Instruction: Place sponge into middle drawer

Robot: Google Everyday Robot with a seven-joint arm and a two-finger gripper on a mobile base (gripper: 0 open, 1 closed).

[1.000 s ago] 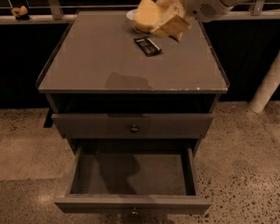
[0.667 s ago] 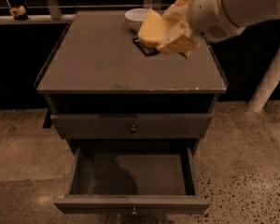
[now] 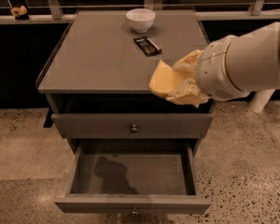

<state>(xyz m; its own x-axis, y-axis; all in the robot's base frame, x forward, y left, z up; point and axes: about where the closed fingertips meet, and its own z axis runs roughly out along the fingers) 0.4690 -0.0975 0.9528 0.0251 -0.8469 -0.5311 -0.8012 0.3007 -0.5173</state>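
My gripper (image 3: pixel 175 84) is shut on the yellow sponge (image 3: pixel 162 79) and holds it in the air over the front right edge of the cabinet top. The pale fingers (image 3: pixel 189 93) wrap the sponge's right side. The middle drawer (image 3: pixel 133 175) is pulled open below, its flat grey floor bare, with its knob (image 3: pixel 134 212) at the front edge. The sponge hangs above and to the right of the drawer's opening.
A white bowl (image 3: pixel 140 19) and a small dark packet (image 3: pixel 147 45) sit on the cabinet top (image 3: pixel 98 55). The shut upper drawer front (image 3: pixel 133 125) has a round knob. A white post (image 3: pixel 260 100) stands on the floor at right.
The gripper with the sponge has moved from above the back of the cabinet top forward and down to its front right edge, uncovering the bowl and packet.
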